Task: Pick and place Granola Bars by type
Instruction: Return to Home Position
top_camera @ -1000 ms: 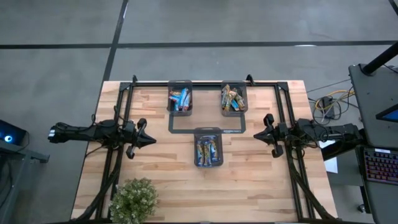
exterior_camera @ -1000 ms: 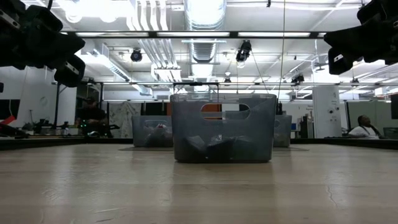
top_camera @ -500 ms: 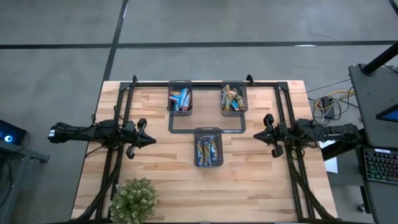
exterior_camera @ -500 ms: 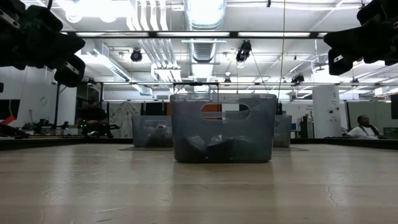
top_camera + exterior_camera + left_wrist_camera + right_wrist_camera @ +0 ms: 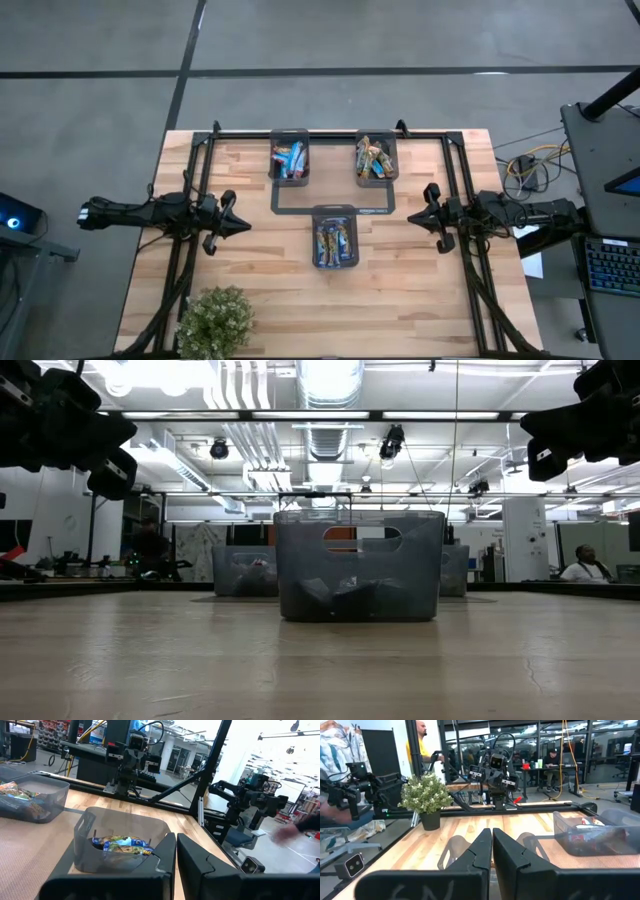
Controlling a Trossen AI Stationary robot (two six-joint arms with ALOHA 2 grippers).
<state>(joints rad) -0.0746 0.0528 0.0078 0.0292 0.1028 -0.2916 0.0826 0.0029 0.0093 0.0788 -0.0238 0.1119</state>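
My jaws are together and empty on the left gripper (image 5: 238,226) and right gripper (image 5: 416,216) at mid-frame, while the bars (image 5: 335,241), probably light, slick and crushable and best pinched mid-length, lie in three central bins (image 5: 315,240).

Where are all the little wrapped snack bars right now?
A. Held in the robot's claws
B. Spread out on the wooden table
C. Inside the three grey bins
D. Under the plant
C: the small shiny wrapped granola bars all lie inside the three dark grey plastic bins, none loose on the wooden table top, and the left gripper and right gripper are shut and empty.
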